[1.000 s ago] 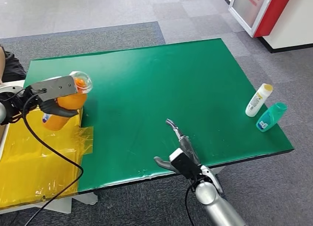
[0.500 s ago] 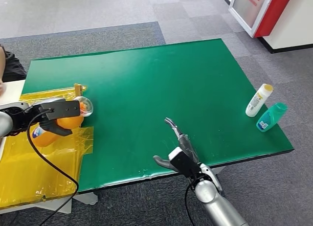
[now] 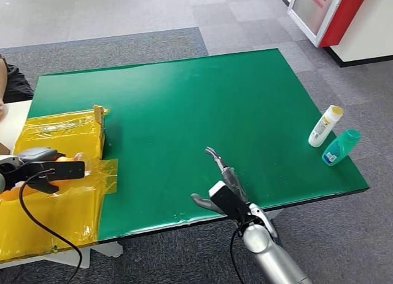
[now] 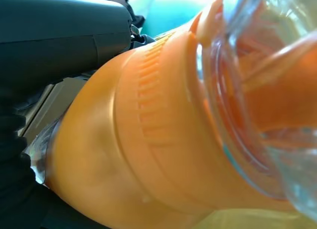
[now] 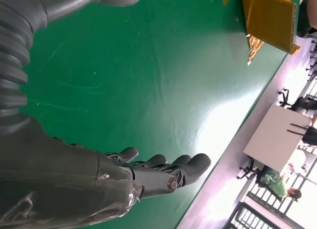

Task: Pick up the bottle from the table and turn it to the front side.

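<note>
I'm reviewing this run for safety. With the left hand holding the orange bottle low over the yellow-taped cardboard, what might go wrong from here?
1. The left hand holds the orange bottle with its clear cap sticking out past the fingers; it might slip when turned.
2. The yellow-taped cardboard below looks crinkled, so a bottle set down there may roll.
3. The hand's cable hangs over the cardboard and may snag it.

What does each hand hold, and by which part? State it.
Left hand holds the orange bottle around its body. Right hand holds nothing.
</note>
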You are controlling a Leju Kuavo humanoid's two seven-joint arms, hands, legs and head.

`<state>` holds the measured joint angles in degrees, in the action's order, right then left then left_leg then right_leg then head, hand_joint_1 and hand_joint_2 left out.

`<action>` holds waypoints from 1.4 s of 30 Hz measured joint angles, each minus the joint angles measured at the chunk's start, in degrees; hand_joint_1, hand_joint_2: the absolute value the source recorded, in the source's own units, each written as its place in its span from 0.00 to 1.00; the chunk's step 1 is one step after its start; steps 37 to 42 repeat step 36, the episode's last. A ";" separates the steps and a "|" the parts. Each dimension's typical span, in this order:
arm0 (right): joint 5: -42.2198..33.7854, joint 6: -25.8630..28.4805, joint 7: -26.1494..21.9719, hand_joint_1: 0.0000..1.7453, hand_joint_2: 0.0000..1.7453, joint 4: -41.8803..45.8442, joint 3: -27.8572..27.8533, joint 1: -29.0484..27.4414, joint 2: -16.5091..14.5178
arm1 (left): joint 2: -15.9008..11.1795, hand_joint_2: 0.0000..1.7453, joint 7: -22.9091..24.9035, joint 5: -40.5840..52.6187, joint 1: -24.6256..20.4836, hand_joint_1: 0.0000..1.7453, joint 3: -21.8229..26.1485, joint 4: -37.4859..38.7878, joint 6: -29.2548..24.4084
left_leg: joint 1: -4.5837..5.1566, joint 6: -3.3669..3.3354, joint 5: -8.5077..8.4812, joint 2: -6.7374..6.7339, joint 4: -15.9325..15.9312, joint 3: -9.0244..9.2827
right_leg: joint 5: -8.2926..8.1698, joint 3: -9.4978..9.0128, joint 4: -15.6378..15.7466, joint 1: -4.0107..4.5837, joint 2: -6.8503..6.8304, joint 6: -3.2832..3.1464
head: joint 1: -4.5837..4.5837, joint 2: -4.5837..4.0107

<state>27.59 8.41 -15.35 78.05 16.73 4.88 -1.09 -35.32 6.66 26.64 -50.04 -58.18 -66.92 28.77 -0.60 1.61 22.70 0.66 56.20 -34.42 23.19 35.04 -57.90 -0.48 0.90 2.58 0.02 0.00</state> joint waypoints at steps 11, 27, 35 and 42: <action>1.03 -0.53 0.44 0.00 1.00 -0.02 0.05 0.03 -0.47 | 3.78 1.00 -1.13 18.18 9.82 1.00 3.21 2.73 -9.77 | 0.01 0.00 0.00 0.01 0.00 0.00 | -0.01 0.01 0.03 -0.02 -0.01 0.00 | -0.01 0.00; 2.72 -1.18 1.44 0.00 1.00 0.17 0.20 -0.07 -0.79 | 19.42 1.00 2.59 28.90 11.11 1.00 11.42 8.78 -15.83 | 0.04 -0.05 -0.04 0.04 0.02 -0.03 | -0.09 0.03 0.04 -0.06 -0.04 0.05 | 0.00 0.00; 3.13 -1.02 0.55 0.00 1.00 0.42 0.19 -0.85 -0.84 | 21.59 1.00 1.95 30.28 11.27 0.69 13.75 10.07 -16.64 | 0.02 -0.05 -0.04 0.03 0.01 -0.05 | -0.09 0.07 0.03 -0.03 -0.02 0.04 | 0.00 0.00; 3.14 -1.01 0.43 0.00 1.00 0.42 0.19 -0.93 -0.84 | 21.68 1.00 1.91 30.43 11.28 0.58 13.92 10.19 -16.59 | 0.02 -0.05 -0.04 0.03 0.01 -0.06 | -0.09 0.07 0.03 -0.03 -0.02 0.04 | 0.00 0.00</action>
